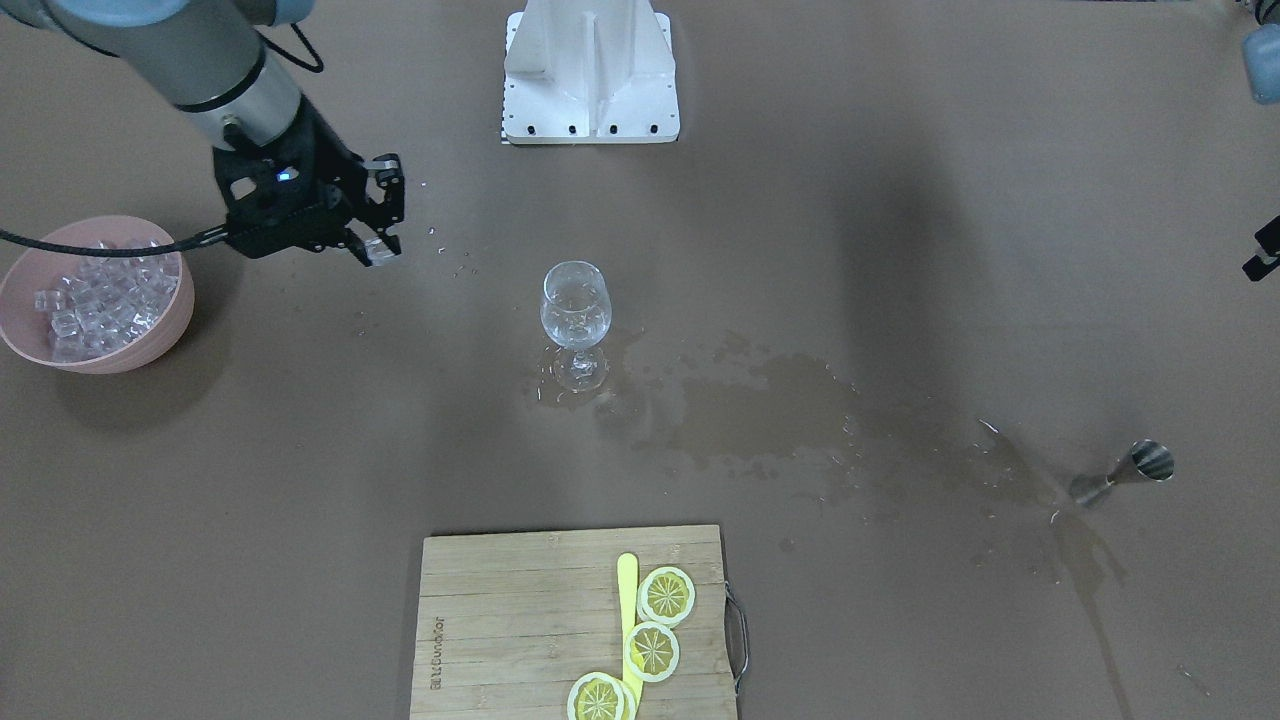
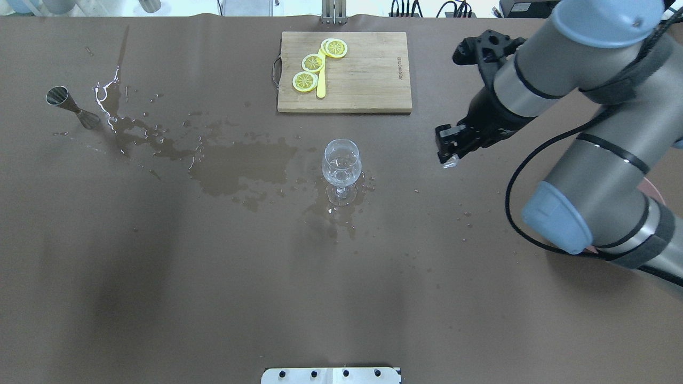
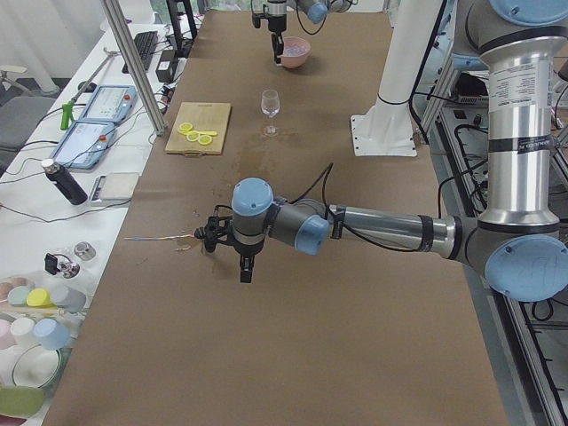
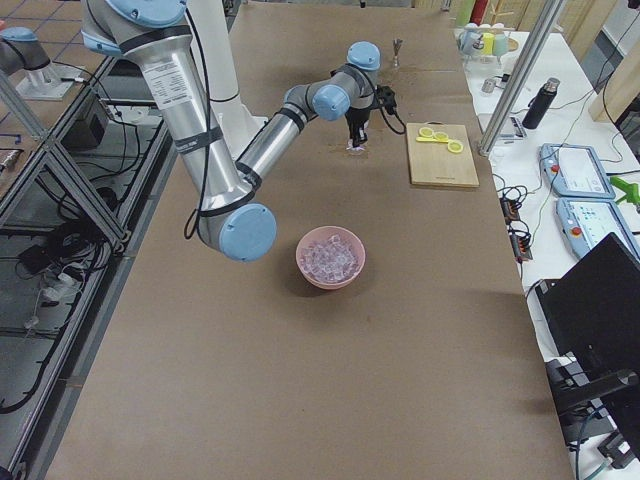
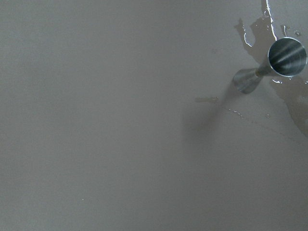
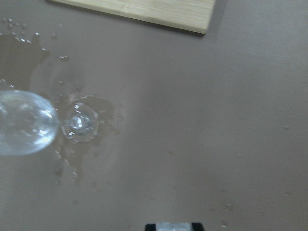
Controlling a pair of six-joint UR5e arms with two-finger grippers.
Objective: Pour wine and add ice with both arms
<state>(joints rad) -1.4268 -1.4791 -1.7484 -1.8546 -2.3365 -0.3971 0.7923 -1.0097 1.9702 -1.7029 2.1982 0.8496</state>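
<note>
My right gripper (image 1: pixel 378 248) is shut on one clear ice cube (image 1: pixel 381 252). It hangs above the table between the pink bowl (image 1: pixel 120 355) of ice (image 1: pixel 100 300) and the clear stemmed glass (image 1: pixel 575 305). In the overhead view this gripper (image 2: pixel 448 159) is right of the glass (image 2: pixel 341 162). The right wrist view shows the cube (image 6: pixel 173 226) at the bottom edge and the blurred glass (image 6: pixel 21 122) at the left. My left gripper (image 3: pixel 247 266) hovers near the steel jigger (image 1: pixel 1135 470); I cannot tell whether it is open or shut.
A wet spill (image 2: pixel 240 165) spreads from the glass toward the jigger (image 2: pixel 66 104). A bamboo cutting board (image 2: pixel 373 74) with lemon slices (image 2: pixel 312 62) and a yellow knife lies across the table from the robot. The white base (image 1: pixel 590 70) stands at the robot's side.
</note>
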